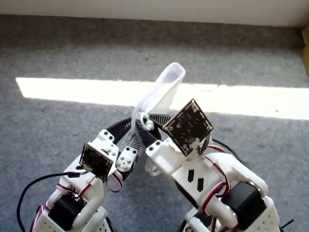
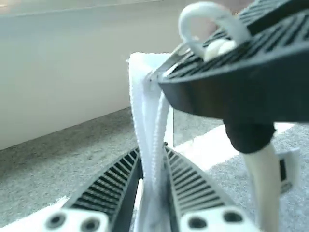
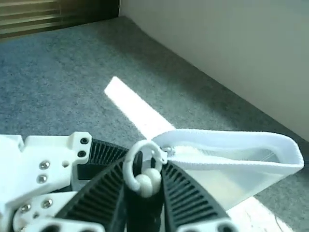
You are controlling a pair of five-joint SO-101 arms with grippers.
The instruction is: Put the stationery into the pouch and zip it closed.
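Wrist camera boards sit nearest, one on the left arm [image 1: 99, 160] and one on the right arm [image 1: 188, 126], both arms coming in from the near side of the pouch [image 1: 161, 92].

Left pincer [image 2: 152, 153]: clenched on the pouch's white edge tape. The black ribbed fingers [image 2: 113, 186] press the tape from either side at the pouch's near end.

Right pincer [image 3: 145, 166]: clenched on the zip pull [image 3: 146, 181], a white ring with a small ball. The pull sits at the near end of the pouch, just beside the left pincer's grip. In the high view the two pincers meet tip to tip at that end.

Pouch: white and translucent, held up off the worktop [image 1: 58, 135] between the two pincers. Its free end tilts up and away from the arms. The zip line runs from the pull toward the far end; how far it is closed cannot be told. The contents cannot be made out through the wall.

Worktop: grey with a carpet-like nap. A sunlit band [image 1: 72, 89] crosses it beneath and beyond the pouch. Red, white and black cables [image 1: 29, 186] trail beside the arm bases on the near side of the pouch.

A pale wall [image 1: 145, 8] bounds the worktop beyond the pouch.
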